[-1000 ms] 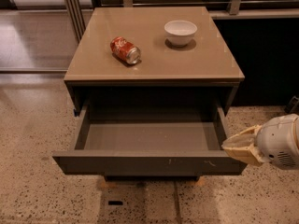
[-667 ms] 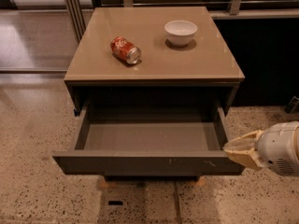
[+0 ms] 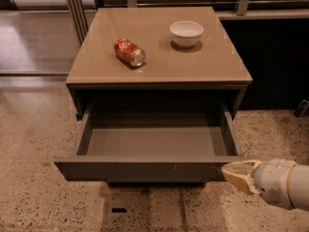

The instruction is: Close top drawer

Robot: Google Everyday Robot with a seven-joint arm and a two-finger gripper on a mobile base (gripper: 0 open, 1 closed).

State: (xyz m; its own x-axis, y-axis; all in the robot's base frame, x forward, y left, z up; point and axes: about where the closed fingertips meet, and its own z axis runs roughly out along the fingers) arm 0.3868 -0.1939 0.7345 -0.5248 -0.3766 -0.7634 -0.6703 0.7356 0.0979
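The wide, shallow dark grey-brown top drawer hangs far open below the tan desk's front edge, its front panel running left to right. The white-and-tan gripper sits at the panel's right end, fingers pressed together. The closing push would go straight back toward the desk.

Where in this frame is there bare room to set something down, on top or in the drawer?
The top drawer interior is bare throughout. On the tabletop, the front strip before the can and bowl is free. Crowded: the drawer's front right corner, where the hand sits.
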